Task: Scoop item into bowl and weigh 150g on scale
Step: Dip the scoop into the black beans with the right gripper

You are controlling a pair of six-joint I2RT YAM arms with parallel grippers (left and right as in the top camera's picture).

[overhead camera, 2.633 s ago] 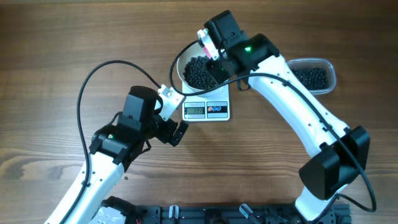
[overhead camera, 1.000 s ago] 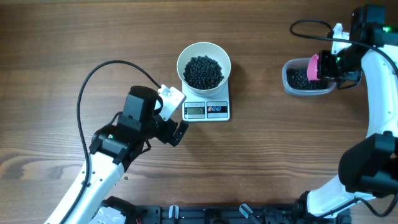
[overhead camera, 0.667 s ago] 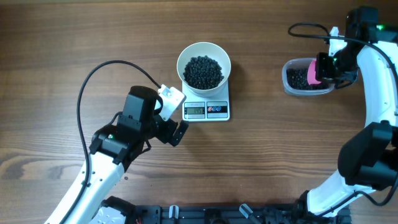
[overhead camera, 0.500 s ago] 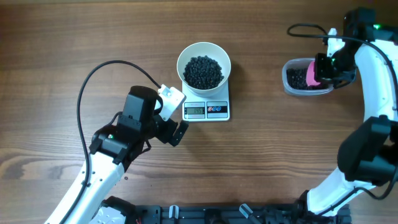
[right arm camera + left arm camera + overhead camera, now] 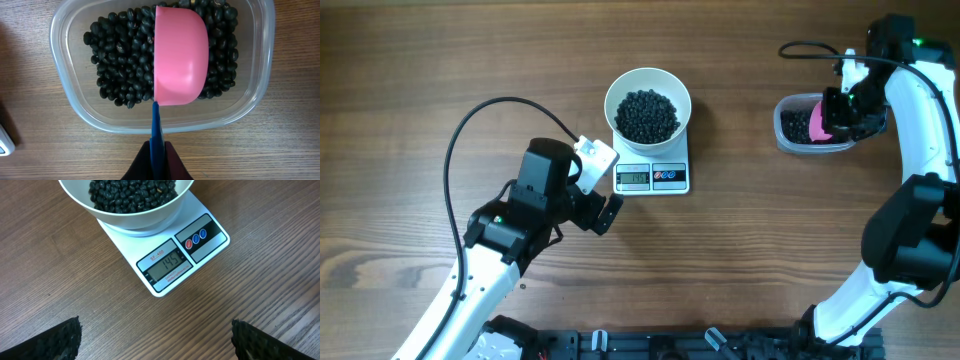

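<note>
The white bowl (image 5: 611, 98) stands on the small white scale (image 5: 670, 178) and holds a heap of black beans (image 5: 646, 115); in the left wrist view the scale's display (image 5: 166, 265) reads 145. My left gripper (image 5: 605, 186) hovers open just left of the scale, its fingers wide apart (image 5: 157, 342) over bare wood. My right gripper (image 5: 842, 108) is shut on the blue handle (image 5: 155, 135) of a pink scoop (image 5: 180, 60). The scoop's cup sits in the beans (image 5: 120, 60) of the clear tub (image 5: 65, 102), smooth back toward the camera.
The clear tub (image 5: 782, 128) sits at the far right of the wooden table. A black cable (image 5: 470, 125) loops from the left arm above the table's left half. The arms' black base rail (image 5: 650, 345) runs along the front edge.
The right arm swung from over the bowl to the tub at the right. In the last second the scoop shifted slightly within the tub. Left arm, bowl and scale are unmoved.
</note>
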